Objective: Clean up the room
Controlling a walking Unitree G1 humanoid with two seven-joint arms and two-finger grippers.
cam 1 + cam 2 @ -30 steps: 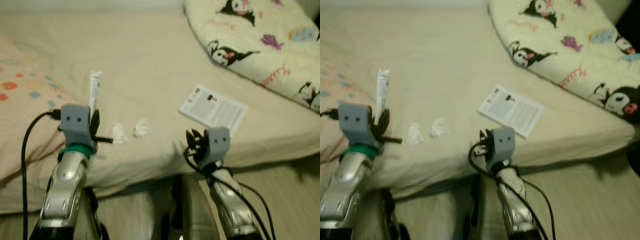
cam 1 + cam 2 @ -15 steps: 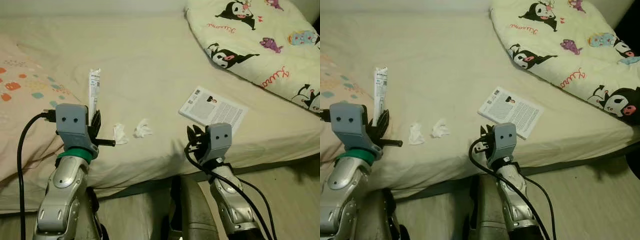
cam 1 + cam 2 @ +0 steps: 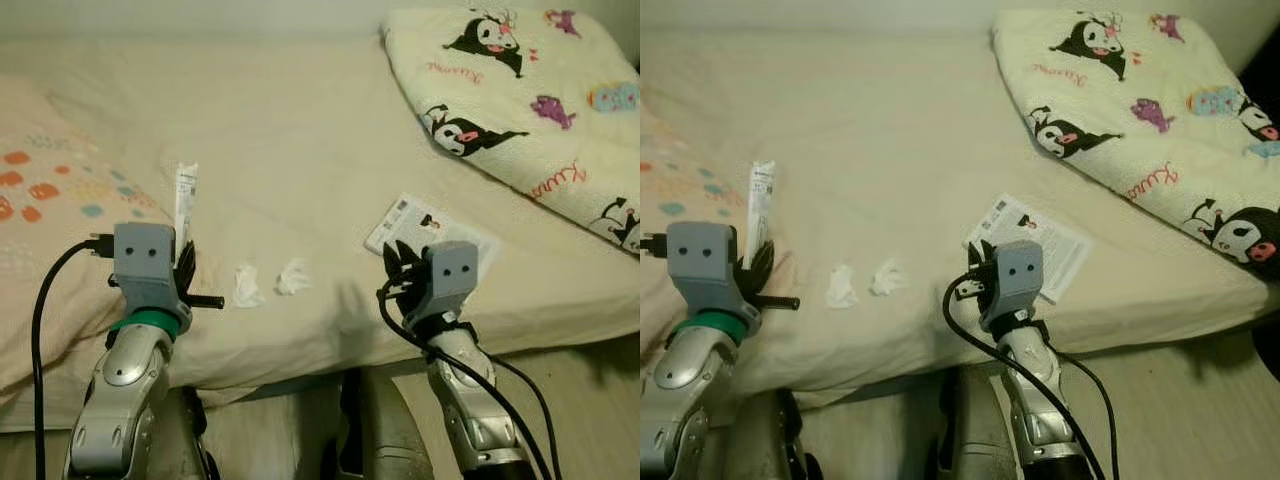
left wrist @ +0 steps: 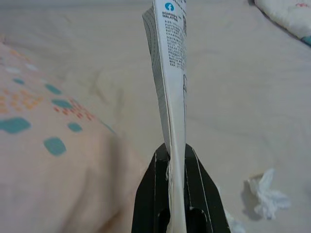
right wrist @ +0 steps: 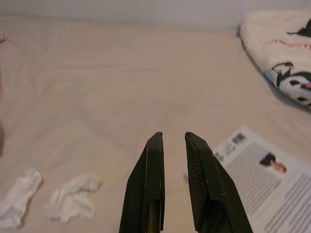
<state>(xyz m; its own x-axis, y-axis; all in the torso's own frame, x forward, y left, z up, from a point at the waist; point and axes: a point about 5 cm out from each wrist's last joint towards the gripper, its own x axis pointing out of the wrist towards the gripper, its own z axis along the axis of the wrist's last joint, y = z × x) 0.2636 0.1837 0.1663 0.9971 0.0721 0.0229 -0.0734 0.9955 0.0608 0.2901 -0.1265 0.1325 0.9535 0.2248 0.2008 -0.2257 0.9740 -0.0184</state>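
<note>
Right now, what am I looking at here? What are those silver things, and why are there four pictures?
They are a humanoid robot's two arms. Two pictures come from cameras in its head, looking down at a bed; two come from cameras on its wrists. The left gripper has its black fingers shut on a white printed packet. The right gripper hangs above the sheet holding nothing, its fingers slightly apart. On the bed lie two crumpled tissues, a printed leaflet and a cartoon-patterned blanket.

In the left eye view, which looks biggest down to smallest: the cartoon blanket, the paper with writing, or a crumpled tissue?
1. Cream cartoon-print blanket, far the largest.
2. White printed paper leaflet, partly hidden behind the right tool.
3. Either crumpled white tissue; the two look alike in size.
</note>
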